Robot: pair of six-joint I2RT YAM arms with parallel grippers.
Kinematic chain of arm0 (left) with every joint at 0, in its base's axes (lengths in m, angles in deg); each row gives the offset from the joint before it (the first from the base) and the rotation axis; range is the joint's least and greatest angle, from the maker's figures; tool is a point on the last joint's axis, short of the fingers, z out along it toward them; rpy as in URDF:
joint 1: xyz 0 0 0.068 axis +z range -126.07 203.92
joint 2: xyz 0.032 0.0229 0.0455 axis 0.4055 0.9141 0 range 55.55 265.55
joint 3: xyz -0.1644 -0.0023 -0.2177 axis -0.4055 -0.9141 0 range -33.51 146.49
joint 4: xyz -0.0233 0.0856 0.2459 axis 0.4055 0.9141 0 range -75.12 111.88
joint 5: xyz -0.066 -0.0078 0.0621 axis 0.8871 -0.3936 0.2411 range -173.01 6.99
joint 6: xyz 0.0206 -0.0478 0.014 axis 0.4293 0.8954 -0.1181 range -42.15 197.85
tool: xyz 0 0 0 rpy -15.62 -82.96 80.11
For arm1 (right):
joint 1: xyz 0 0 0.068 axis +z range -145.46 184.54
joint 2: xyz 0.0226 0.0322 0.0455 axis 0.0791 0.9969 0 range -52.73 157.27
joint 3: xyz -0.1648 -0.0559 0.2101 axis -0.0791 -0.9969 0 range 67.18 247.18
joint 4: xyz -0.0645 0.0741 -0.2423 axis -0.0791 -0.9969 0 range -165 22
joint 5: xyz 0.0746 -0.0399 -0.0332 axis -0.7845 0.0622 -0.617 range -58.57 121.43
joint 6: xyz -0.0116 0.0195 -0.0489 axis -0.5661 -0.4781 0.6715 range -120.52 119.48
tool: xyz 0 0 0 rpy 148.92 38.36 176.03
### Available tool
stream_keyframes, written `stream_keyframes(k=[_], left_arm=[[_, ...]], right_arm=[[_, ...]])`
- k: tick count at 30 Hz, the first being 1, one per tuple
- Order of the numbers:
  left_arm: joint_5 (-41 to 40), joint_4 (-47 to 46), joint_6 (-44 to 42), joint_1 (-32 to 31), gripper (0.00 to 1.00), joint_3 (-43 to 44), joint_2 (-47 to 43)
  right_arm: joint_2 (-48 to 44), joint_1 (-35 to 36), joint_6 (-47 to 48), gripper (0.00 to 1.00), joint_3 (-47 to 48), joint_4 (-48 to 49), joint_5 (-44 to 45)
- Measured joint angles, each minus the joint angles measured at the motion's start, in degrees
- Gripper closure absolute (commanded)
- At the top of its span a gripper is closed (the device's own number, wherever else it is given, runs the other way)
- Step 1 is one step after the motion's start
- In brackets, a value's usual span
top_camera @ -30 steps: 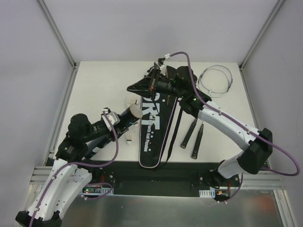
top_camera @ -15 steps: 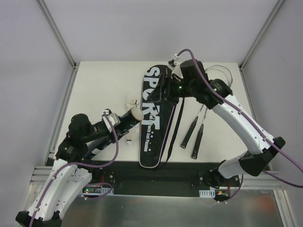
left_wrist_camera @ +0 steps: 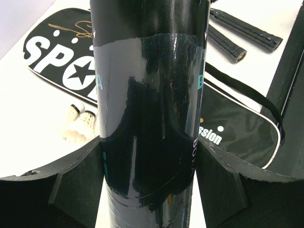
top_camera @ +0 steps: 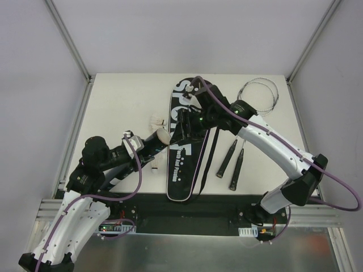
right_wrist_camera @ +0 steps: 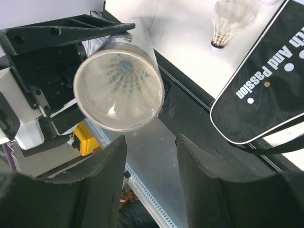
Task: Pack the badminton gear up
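Left wrist view shows the left hand (left_wrist_camera: 151, 171) gripping the long black tube (left_wrist_camera: 149, 71), just left of the SPORT bag (top_camera: 181, 170). The right hand (right_wrist_camera: 149, 142), fingers parted and empty, faces the tube's mouth above the bag.

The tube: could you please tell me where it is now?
Top view, left side: the left gripper holds the tube, its capped end beside the bag.

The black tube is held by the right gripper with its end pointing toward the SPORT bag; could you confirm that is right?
Not quite: it is the left gripper that holds the black tube, as the left wrist view shows. Its end does point toward the SPORT bag.
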Motion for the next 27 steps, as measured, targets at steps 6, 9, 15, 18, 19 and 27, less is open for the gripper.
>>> stream_keyframes(k=[6,9,15,18,19,27], left_arm=[[-0.09,0.09,-0.04,0.00,1.00,0.00,-0.07],[-0.59,0.13,-0.09,0.09,1.00,0.00,-0.11],[-2.01,0.24,-0.44,0.11,1.00,0.00,-0.15],[-1.95,0.20,-0.87,0.07,1.00,0.00,-0.17],[-1.95,0.15,-1.05,0.00,1.00,0.00,-0.17],[-1.99,0.11,-2.03,0.02,1.00,0.00,0.00]], right_arm=[[0.26,0.17,-4.15,0.58,-2.95,2.36,0.02],[0.59,0.11,-6.78,0.57,-3.06,3.32,-0.09],[-0.24,-1.03,-12.44,0.45,-5.84,5.84,-0.79],[-0.90,-1.86,-15.52,0.44,-7.52,6.75,-0.79],[-0.90,-2.10,-16.50,0.44,-7.58,6.78,-0.72],[0.39,-1.27,-22.25,0.53,-5.33,5.79,0.57]])
